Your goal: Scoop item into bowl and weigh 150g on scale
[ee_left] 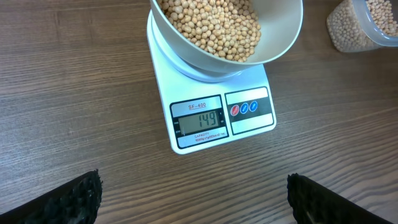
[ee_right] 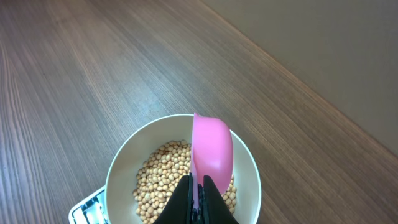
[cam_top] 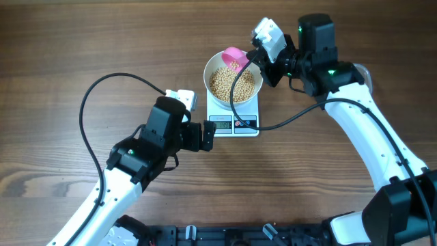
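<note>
Beans heaped in white bowl; bowl sits on scale. I read 149 on display. Pink scoop tilted over bowl's far rim, handle pinched in right gripper, jaws closed on it. Left gripper spread wide, empty, just beside scale's display edge. Clear tub of beans near scale on wood table.

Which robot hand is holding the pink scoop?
The right gripper, shut on the scoop above the bowl; the left gripper is open and empty.
</note>
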Tool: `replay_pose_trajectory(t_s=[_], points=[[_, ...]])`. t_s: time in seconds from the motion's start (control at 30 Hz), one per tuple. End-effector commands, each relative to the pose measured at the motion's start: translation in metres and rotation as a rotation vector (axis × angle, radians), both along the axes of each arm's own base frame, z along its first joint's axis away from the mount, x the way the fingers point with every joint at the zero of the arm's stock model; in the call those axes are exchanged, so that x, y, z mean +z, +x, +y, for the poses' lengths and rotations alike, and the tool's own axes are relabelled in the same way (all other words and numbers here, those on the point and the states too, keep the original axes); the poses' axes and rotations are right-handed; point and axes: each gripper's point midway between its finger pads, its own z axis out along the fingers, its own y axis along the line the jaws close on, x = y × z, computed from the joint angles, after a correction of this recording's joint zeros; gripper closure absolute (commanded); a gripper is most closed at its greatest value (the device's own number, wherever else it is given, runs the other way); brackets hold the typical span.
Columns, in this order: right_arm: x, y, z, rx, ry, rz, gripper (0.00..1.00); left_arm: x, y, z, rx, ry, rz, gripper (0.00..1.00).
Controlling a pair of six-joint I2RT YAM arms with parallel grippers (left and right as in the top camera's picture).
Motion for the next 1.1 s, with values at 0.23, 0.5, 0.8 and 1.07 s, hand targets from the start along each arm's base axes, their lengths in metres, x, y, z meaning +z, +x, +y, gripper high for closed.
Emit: replay_pose_trajectory(t_s=[0.23,0.5,0.8,1.07], points=[[0.012,-0.004,-0.002,0.040,-0.059,-0.084,0.96,0.001,0.003,0.002,-0.001,0.014,-0.012,0.00],[0.012,-0.004,-0.002,-0.029,0.010,0.005,0.96,0.001,0.003,0.002,-0.001,0.014,-0.012,0.00],[0.040,0.000,-0.011,-0.095,0.219,0.090,0.96,0.001,0.003,0.002,-0.001,0.014,-0.012,0.00],[0.040,0.001,-0.012,-0.092,0.213,0.082,0.96,0.001,0.003,0.002,-0.001,0.014,-0.012,0.00]])
